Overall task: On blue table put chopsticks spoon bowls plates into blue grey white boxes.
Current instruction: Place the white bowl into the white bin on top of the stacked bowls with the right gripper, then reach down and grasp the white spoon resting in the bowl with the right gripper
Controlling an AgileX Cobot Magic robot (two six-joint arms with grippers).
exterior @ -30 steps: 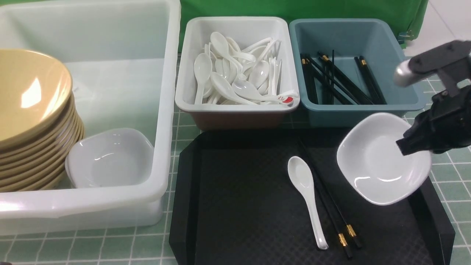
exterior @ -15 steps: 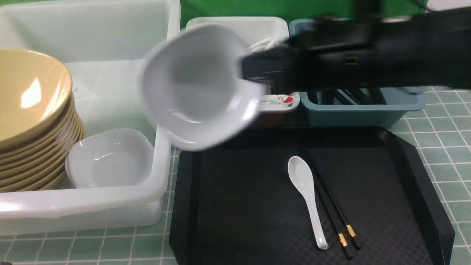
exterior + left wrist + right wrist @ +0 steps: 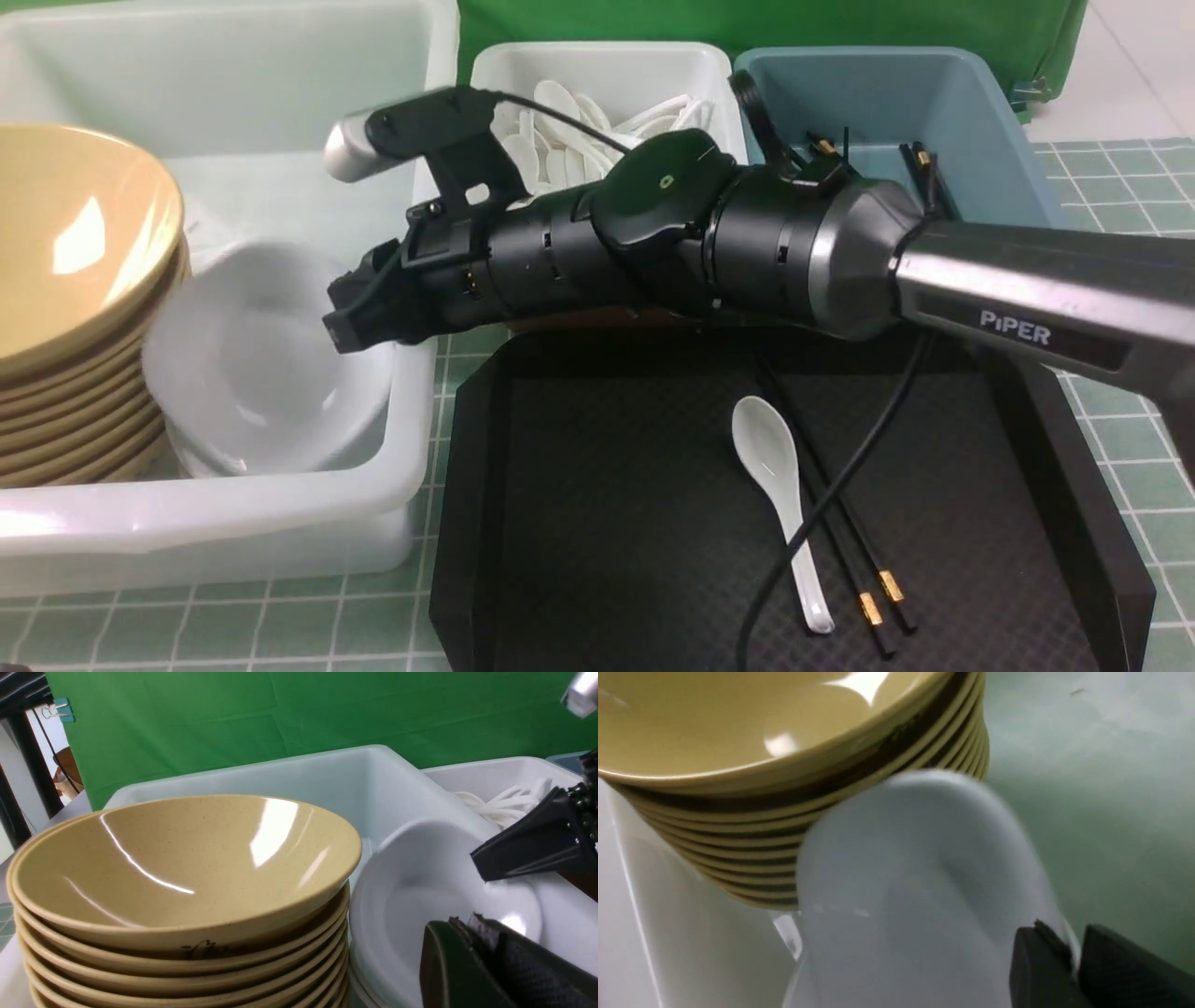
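Near the worktop's front edge, the spoon [image 3: 780,495] and chopsticks [image 3: 854,551] lay on the black tray [image 3: 607,523]. Toward the left edge, my right gripper [image 3: 341,327] pinched the rim of a white bowl [image 3: 252,373] inside the large box [image 3: 415,411], beside the stacked bowls [image 3: 75,233]. My left gripper [image 3: 462,933] stood shut and empty.

Three boxes [image 3: 411,448], one tray [image 3: 607,523]

I have swung my right gripper [image 3: 347,322], clamped on the bowl [image 3: 247,364], from the table's [image 3: 1134,467] right edge into the large white box [image 3: 417,411] at its left edge.
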